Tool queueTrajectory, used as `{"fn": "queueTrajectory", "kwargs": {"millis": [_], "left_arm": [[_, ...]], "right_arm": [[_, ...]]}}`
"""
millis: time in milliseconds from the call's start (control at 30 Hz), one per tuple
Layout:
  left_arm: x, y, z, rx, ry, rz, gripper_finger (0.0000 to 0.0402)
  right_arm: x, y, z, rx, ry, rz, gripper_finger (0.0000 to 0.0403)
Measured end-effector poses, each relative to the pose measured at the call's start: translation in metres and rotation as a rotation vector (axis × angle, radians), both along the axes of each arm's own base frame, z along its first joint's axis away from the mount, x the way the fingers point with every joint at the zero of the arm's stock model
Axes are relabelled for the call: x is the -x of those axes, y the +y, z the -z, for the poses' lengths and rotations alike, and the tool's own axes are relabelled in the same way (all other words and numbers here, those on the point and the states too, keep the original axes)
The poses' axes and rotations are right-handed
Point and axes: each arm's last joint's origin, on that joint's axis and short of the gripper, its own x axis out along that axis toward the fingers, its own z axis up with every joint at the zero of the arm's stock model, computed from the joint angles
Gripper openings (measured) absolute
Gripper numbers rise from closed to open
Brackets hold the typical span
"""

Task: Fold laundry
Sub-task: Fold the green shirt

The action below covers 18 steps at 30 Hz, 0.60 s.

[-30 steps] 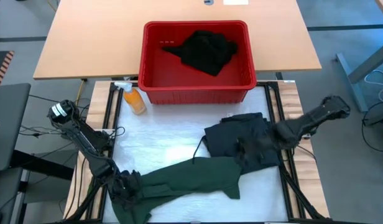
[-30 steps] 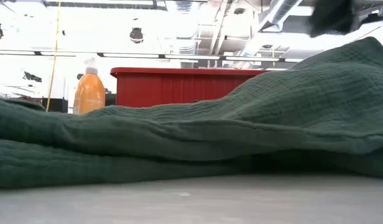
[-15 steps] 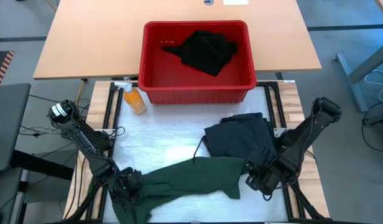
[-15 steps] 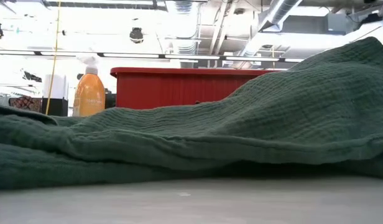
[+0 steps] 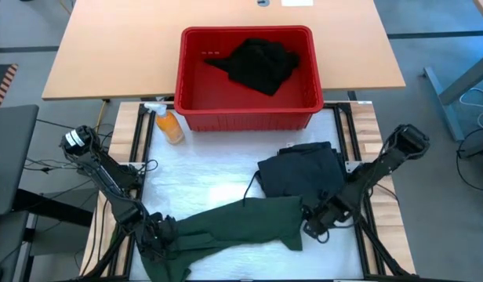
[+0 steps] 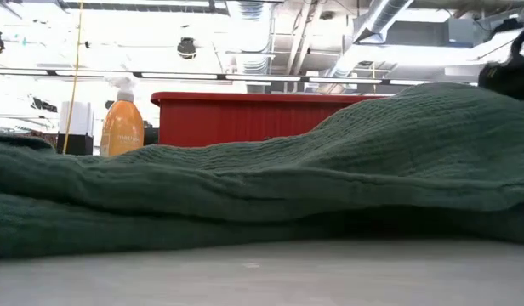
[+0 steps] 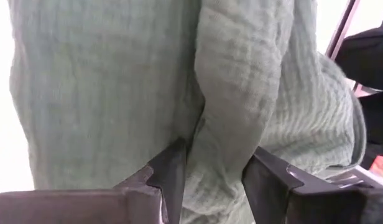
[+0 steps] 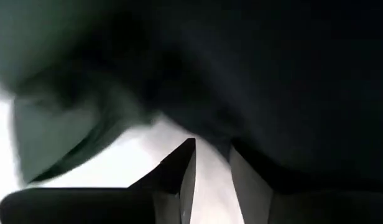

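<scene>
A dark green shirt [image 5: 234, 223] lies spread across the near part of the white table top, and it fills the low view [image 6: 330, 170]. My left gripper [image 5: 157, 235] is at its left end, open, with a ridge of the cloth between its fingers [image 7: 213, 155]. My right gripper [image 5: 314, 229] stands low at the shirt's right end, open; bare table shows between its fingers [image 8: 210, 155]. A folded black garment [image 5: 300, 176] lies flat just beyond the shirt. More black laundry [image 5: 257, 63] lies in the red basket. My left gripper straddles a raised fold of the green shirt [image 7: 222, 124] near its left end, coming slanting down from above. The cloth lies against the inner sides of both fingers [image 7: 173, 168]. The shirt rests on the table. My right gripper is at the shirt's right end; I cannot tell whether it touches the cloth.
The red basket [image 5: 249, 117] stands at the table's far edge, with an orange spray bottle [image 5: 169, 125] to its left. A bare white surface shows between the bottle and the black garment. Metal frame rails run along both sides.
My right gripper has swung from above the folded black garment toward the near edge and come down at the green shirt's right end. In the low view the shirt's raised right part has sunk lower.
</scene>
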Motion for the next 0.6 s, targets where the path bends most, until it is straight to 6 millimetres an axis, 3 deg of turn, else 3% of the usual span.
{"fn": "queueTrajectory", "kwargs": {"millis": [267, 467, 600], "left_arm": [[0.015, -0.008, 0.001, 0.045, 0.130, -0.035, 0.0133], [0.027, -0.013, 0.002, 0.054, 0.187, -0.020, 0.0133], [0.030, -0.015, 0.002, 0.057, 0.192, -0.018, 0.0133]], "right_arm": [[-0.018, -0.047, 0.012, 0.152, -0.057, 0.203, 0.0105], [-0.033, -0.085, 0.011, 0.200, -0.021, 0.178, 0.0102], [-0.041, -0.105, -0.004, 0.196, -0.043, 0.139, 0.0102]]}}
